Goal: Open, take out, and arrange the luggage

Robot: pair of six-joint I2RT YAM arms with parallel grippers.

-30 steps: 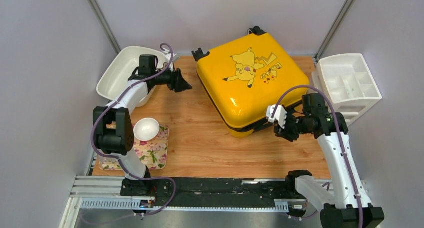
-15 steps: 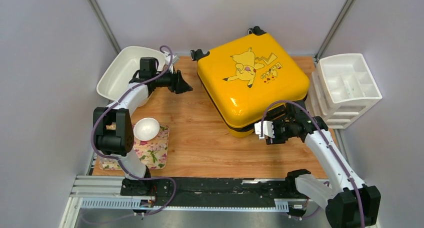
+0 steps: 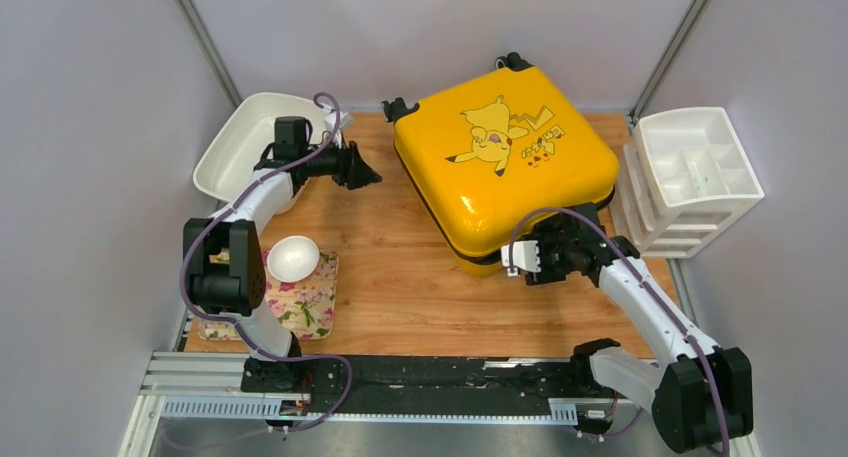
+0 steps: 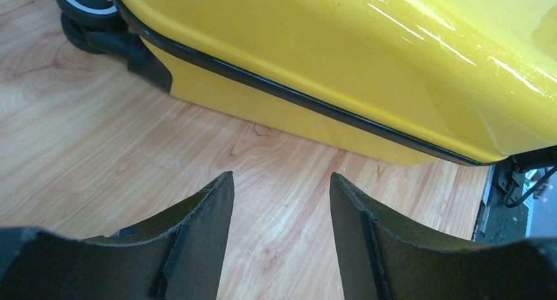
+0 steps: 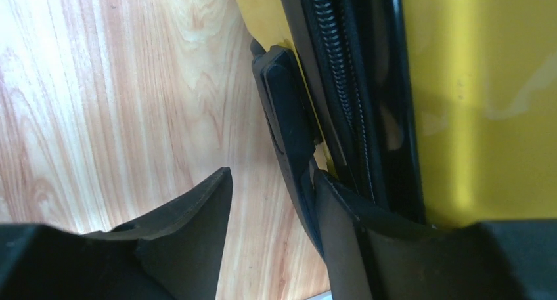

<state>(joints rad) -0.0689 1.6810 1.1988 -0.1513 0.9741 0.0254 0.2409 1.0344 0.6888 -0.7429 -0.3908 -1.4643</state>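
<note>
Jaws on your right arm stand parted, a black tab (image 5: 289, 109) at the zipper edge of the closed yellow luggage (image 3: 505, 162) between them. Left jaws gape empty over the counter (image 4: 131, 149), luggage just ahead.

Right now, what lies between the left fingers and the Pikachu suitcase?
Only bare wooden tabletop, from left fingers to suitcase; the left wrist view shows it.

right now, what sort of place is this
Probably a robot test cell: plain grey partition walls, a wooden tabletop edged by an aluminium rail, and a staged yellow hard-shell cartoon-print suitcase.
</note>
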